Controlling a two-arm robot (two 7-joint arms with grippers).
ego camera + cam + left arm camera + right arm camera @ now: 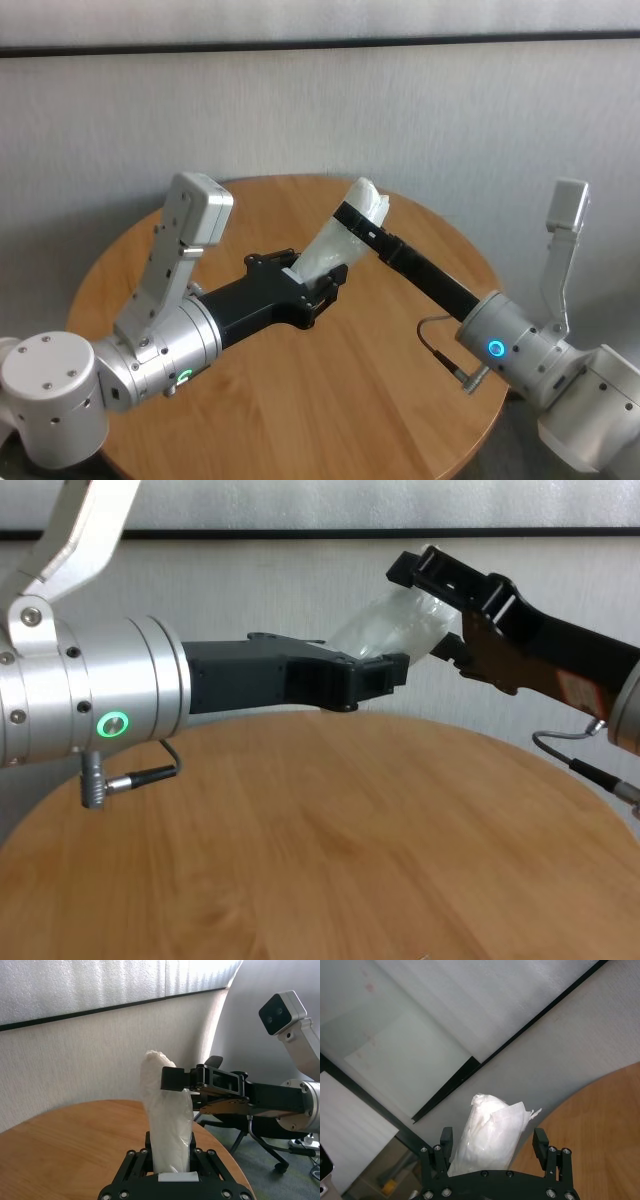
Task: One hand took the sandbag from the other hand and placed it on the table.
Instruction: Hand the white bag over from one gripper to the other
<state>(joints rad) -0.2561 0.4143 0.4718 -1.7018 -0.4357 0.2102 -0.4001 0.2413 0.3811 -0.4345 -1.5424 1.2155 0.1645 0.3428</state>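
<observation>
- The sandbag (342, 238) was up in the air above the tabletop (300, 400), touching no part of it.
- Its long axis was tilted: the lower end sat toward the robot's left, the upper end rose up and away toward the far wall.
- The left gripper (318, 283), on the green-ringed wrist, had its fingers shut on the sandbag's lower end; in the left wrist view the pouch stood up out of those fingers (200, 1157).
- The right gripper (362, 222), on the blue-ringed wrist, reached in from the robot's right, with its fingers spread wide on either side of the sandbag's upper part.
- In the right wrist view, gaps showed between the sandbag (490, 1132) and the fingers (540, 1142), so no grip there.
- An office chair (250, 1135) stood on the floor beyond the tabletop.
</observation>
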